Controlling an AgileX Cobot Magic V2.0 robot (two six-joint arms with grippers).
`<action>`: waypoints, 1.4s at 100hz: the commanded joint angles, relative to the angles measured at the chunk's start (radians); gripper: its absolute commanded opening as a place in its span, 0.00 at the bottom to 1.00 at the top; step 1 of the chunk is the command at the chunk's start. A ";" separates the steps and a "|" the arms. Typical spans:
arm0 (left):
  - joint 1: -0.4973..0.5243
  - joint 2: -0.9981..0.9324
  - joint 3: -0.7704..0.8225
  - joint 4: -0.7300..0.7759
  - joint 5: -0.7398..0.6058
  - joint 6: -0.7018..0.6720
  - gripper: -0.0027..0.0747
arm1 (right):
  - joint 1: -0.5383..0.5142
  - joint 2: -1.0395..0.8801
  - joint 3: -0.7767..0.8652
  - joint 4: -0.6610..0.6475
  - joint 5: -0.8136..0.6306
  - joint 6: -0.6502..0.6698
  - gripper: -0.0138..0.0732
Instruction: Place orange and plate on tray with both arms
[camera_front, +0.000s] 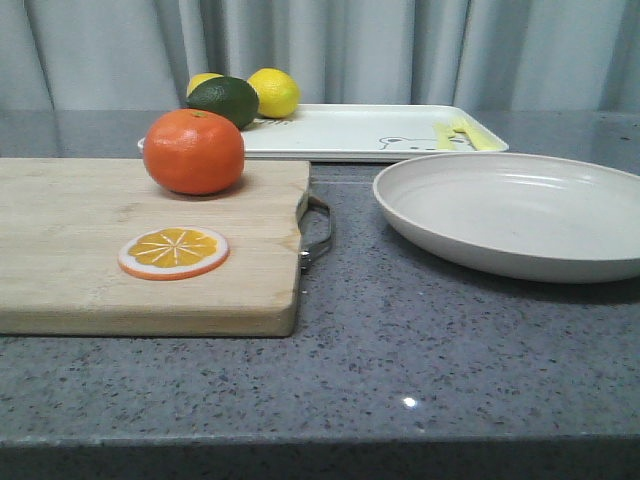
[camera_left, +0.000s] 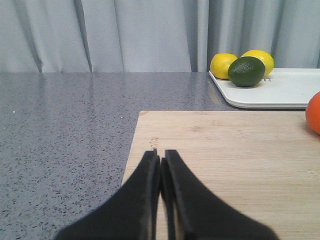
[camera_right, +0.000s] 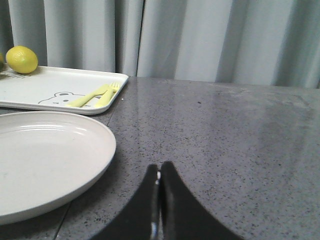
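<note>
The orange (camera_front: 194, 151) sits on a wooden cutting board (camera_front: 90, 225) at the left; its edge shows in the left wrist view (camera_left: 314, 113). The beige plate (camera_front: 515, 212) lies on the counter at the right, also in the right wrist view (camera_right: 45, 160). The white tray (camera_front: 360, 130) lies behind both, and shows in the wrist views (camera_left: 280, 90) (camera_right: 55, 87). My left gripper (camera_left: 161, 153) is shut and empty over the board's near left part. My right gripper (camera_right: 159, 166) is shut and empty over the counter beside the plate. Neither gripper shows in the front view.
An orange slice disc (camera_front: 173, 251) lies on the board. Two lemons (camera_front: 274, 92) and a dark green fruit (camera_front: 224, 100) sit at the tray's left end. Yellow fork and spoon (camera_front: 458, 133) lie on the tray's right end. A curtain hangs behind the grey counter.
</note>
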 joint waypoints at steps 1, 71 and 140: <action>0.001 -0.033 0.010 -0.010 -0.071 -0.012 0.01 | -0.005 -0.009 -0.022 -0.008 -0.076 0.000 0.08; 0.001 -0.033 0.008 -0.002 -0.093 -0.012 0.01 | -0.005 -0.009 -0.022 -0.008 -0.078 0.000 0.08; 0.001 -0.033 -0.064 -0.002 -0.140 -0.020 0.01 | -0.005 -0.008 -0.025 0.003 -0.150 0.002 0.08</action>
